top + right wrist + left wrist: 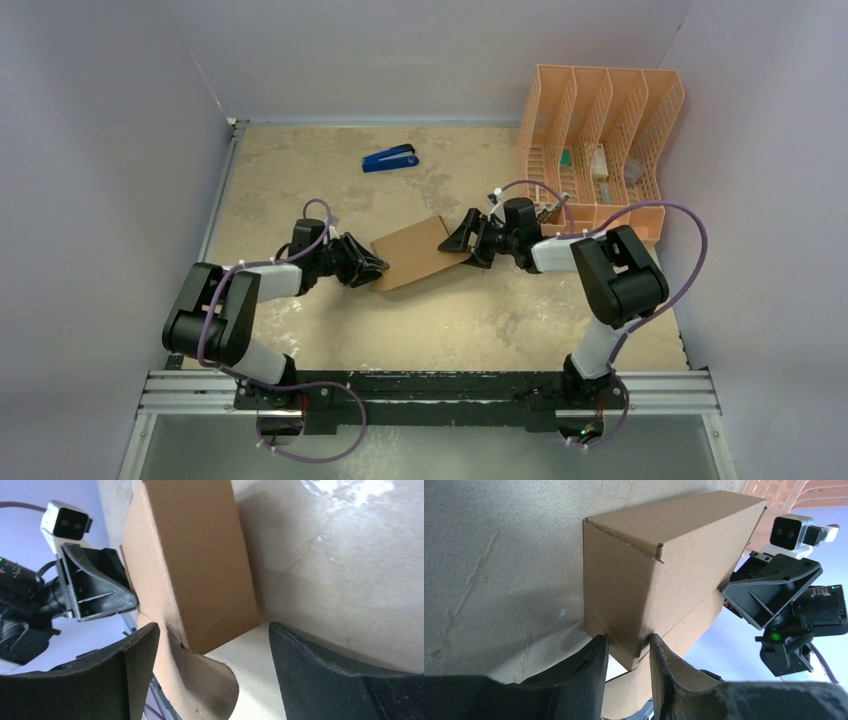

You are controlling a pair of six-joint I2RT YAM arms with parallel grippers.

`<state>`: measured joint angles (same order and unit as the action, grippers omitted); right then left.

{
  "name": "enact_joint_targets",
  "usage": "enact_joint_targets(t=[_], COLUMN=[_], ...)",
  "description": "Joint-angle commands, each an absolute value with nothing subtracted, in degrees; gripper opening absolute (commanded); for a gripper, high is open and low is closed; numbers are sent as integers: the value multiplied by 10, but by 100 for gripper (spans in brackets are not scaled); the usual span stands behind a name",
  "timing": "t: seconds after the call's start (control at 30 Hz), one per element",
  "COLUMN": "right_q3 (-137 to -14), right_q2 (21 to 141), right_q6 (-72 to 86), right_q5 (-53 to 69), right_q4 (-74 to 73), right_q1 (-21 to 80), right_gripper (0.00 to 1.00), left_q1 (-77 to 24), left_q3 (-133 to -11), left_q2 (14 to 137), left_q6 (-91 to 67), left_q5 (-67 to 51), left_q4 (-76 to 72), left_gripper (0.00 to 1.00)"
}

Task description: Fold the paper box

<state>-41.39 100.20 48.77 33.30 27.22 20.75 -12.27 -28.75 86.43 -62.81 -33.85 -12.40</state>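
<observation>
The paper box (415, 252), plain brown cardboard folded into a small rectangular shape, lies at the middle of the table. My left gripper (372, 270) holds its left end. In the left wrist view both fingers (594, 667) press against the box's (664, 570) near corner, so the left gripper (626, 652) is shut on it. My right gripper (462, 243) sits at the box's right end with its jaws wide apart. In the right wrist view the box (195, 565) stands between the spread jaws of the right gripper (215, 645), and a rounded flap (200, 680) curls loose there, untouched.
A blue stapler (390, 158) lies at the back of the table. A peach-orange mesh file organizer (600, 140) stands at the back right, close behind the right arm. Grey walls enclose the table. A metal rail (430, 390) runs along the near edge.
</observation>
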Motion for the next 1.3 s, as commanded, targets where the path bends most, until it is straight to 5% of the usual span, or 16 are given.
enact_joint_targets(t=[0.0,0.6,0.93,1.1,1.27], right_q3=[-440,-445,-423,-417,-417], right_q2=[1032,1090,1074,1076,1079], right_q6=[503,611,590,588,585], right_q5=[387,410,353,347,345], right_q4=[334,525,461,462,469], right_q1=[208,207,207,208,208], right_gripper=[84,69,75,76,77], left_q1=[-108,-103,-99,-99,-99], left_q3=[-260,-241,-416,-497,-533], left_q2=[888,905,764,754,816], left_q6=[-651,-675,-467,-384,-331], left_q5=[-353,-375,-154,-54,-79], left_q4=[-172,-221,160,231,192], left_gripper=[34,34,60,62,62])
